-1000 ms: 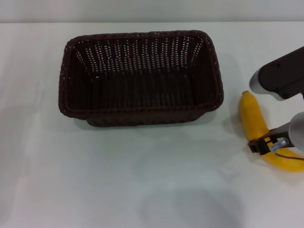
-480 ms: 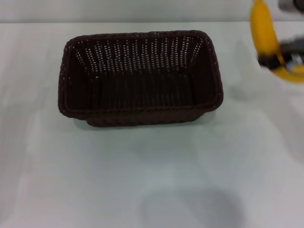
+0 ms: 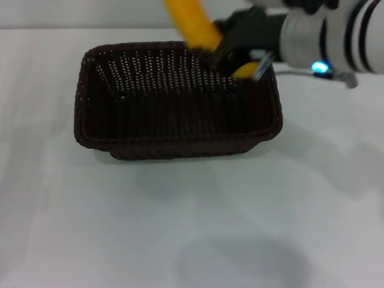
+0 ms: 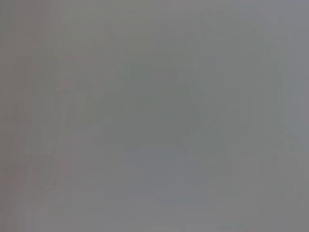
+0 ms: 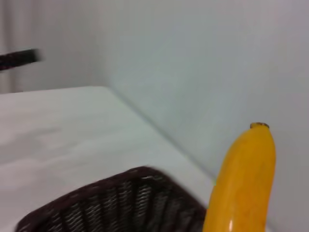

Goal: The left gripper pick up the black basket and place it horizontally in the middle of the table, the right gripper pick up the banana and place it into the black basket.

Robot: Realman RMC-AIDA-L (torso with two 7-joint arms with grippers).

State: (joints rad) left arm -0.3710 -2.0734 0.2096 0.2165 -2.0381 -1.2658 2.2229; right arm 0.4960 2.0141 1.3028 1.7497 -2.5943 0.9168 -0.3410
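Banana [image 3: 191,27] held over far-right corner of black basket [image 3: 177,138], clamped in right gripper [image 3: 231,53].

Right gripper closed on banana approx mid-length; arm reaches in from robot's right, above basket's far rim. Banana's long axis runs diagonal in head view: one end up and toward far left, running past the frame's top edge, other end low by basket's right far corner, mostly hidden behind gripper. Right wrist view shows banana [image 5: 244,179] standing steep, brownish tip uppermost, basket rim [image 5: 120,181] below and beside it. Basket sits on white surface [image 3: 180,222] roughly mid-table, long axis left-right w/ respect to robot, opening up. Left gripper visible only as a dark tip at left edge of right wrist view; left wrist view shows only plain grey.
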